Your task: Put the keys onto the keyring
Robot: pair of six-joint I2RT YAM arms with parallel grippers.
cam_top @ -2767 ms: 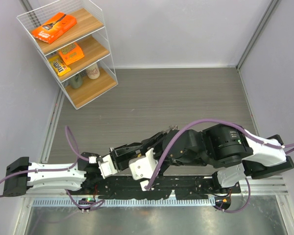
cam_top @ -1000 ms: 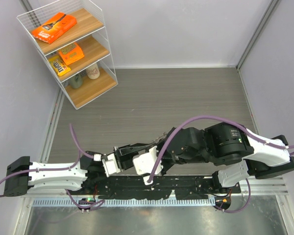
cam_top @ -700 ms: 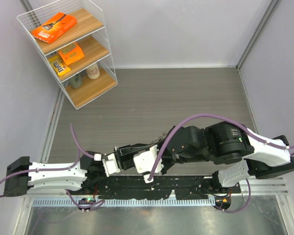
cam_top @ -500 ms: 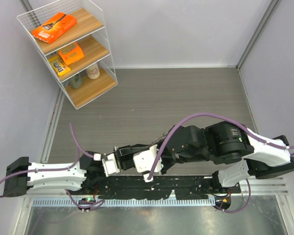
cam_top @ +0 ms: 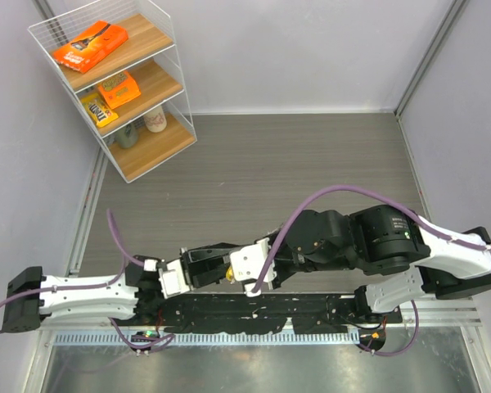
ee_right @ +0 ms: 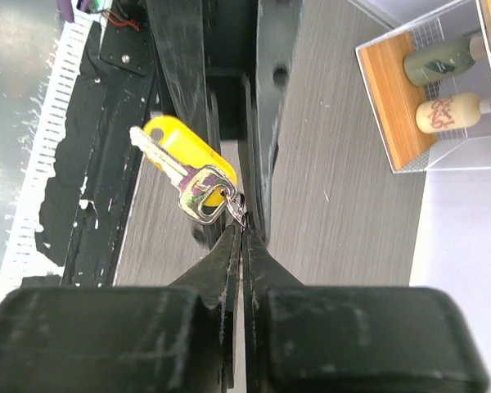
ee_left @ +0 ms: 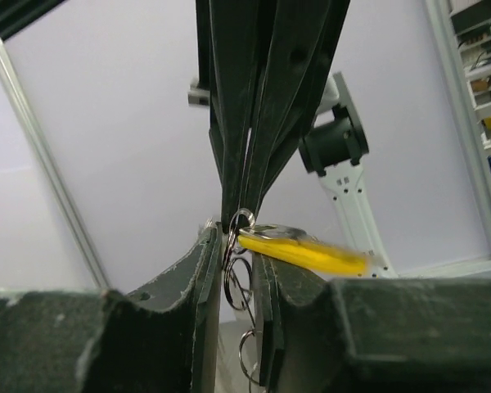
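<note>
My two grippers meet tip to tip high over the table's near edge. The keyring [ee_left: 236, 274] is a short chain of small wire rings hanging between my left gripper's [ee_left: 236, 237] nearly closed jaws. My right gripper [ee_right: 243, 228] is shut on the chain's top ring [ee_right: 240, 211]. A silvery key [ee_right: 198, 195] with a yellow plastic tag [ee_right: 182, 146] hangs from that ring; the tag also shows in the left wrist view [ee_left: 307, 252] and the top view [cam_top: 228, 275]. In the top view the left gripper [cam_top: 219, 268] and right gripper [cam_top: 234, 276] overlap. No other key shows.
A clear shelf rack [cam_top: 114, 90] with snack packs and bottles stands at the back left and also shows in the right wrist view [ee_right: 442, 90]. The black mounting rail [cam_top: 278, 307] runs along the near edge under both grippers. The grey wood-grain table [cam_top: 295, 172] stretches behind.
The left arm has drawn back slightly to the left and the right arm has shifted a little. The yellow tag now shows between the grippers in the top view.
</note>
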